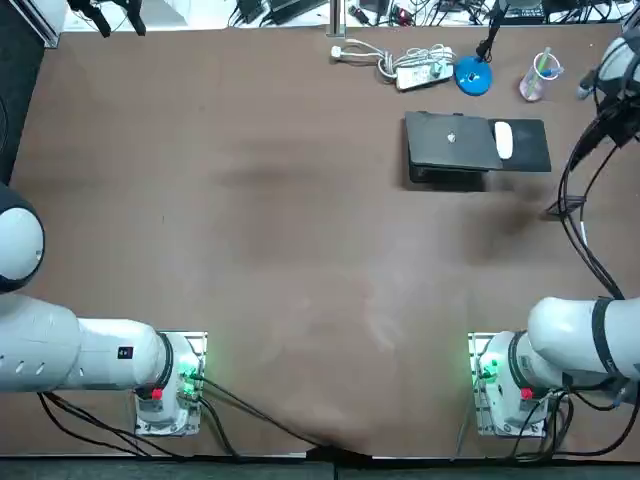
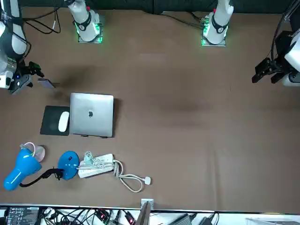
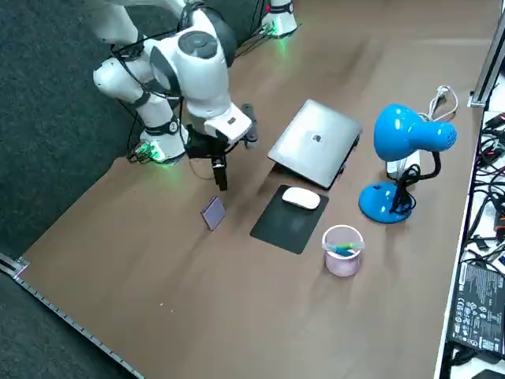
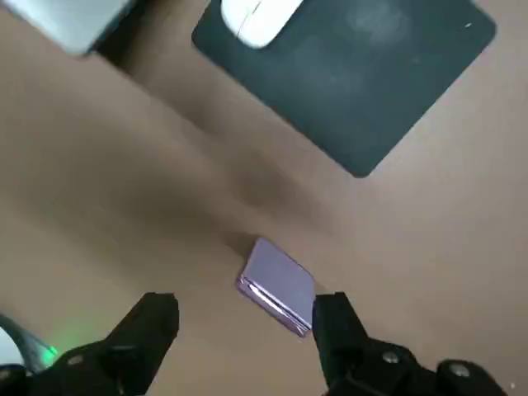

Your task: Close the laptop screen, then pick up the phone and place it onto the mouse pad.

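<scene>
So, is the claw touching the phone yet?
Apart. The right side view shows the right claw hanging open above the phone, with bare table between them.

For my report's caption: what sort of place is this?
Probably a robotics lab staged as a desk: closed laptop, mouse pad, blue lamp. The right end effector hangs open above the phone.

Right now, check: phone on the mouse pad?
No, the phone lies on bare table beside the mouse pad, under the open claw.
</scene>
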Controlling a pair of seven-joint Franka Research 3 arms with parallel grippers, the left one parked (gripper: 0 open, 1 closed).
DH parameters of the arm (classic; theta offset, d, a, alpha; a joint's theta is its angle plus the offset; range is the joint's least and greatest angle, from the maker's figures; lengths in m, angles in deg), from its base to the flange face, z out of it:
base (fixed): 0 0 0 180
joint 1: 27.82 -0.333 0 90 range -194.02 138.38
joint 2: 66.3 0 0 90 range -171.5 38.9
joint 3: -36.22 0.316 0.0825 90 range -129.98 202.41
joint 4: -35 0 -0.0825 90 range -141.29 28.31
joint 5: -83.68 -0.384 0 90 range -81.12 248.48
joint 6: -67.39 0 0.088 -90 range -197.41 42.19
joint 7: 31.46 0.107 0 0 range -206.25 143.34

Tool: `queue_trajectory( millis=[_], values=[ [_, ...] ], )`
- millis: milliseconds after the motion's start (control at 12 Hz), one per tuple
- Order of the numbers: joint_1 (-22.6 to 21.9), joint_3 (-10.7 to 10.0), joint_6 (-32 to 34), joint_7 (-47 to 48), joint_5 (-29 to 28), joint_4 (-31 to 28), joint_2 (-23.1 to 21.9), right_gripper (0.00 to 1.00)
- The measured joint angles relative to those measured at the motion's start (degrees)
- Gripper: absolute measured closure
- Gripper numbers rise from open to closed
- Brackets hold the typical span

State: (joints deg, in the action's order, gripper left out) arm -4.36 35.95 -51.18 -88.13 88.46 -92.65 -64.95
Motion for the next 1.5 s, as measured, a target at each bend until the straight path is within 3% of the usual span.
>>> queue_trajectory(
  millis=[333,500,1000,1167,1417,1500],
  values=[
    [4.6,0.0,-3.9,-12.3,0.0,-3.8,-0.6,0.0],
    [7.1,0.0,-10.0,-20.4,0.0,-8.0,-0.5,0.0],
    [8.9,0.0,-20.3,-29.5,0.0,-15.3,-0.5,0.03],
    [9.7,0.0,-23.8,-31.7,0.0,-17.2,-0.5,0.12],
    [10.4,0.0,-26.4,-33.0,0.1,-18.7,-0.2,0.15],
    [10.4,0.0,-26.6,-33.1,0.1,-18.8,-0.1,0.22]
  ],
)
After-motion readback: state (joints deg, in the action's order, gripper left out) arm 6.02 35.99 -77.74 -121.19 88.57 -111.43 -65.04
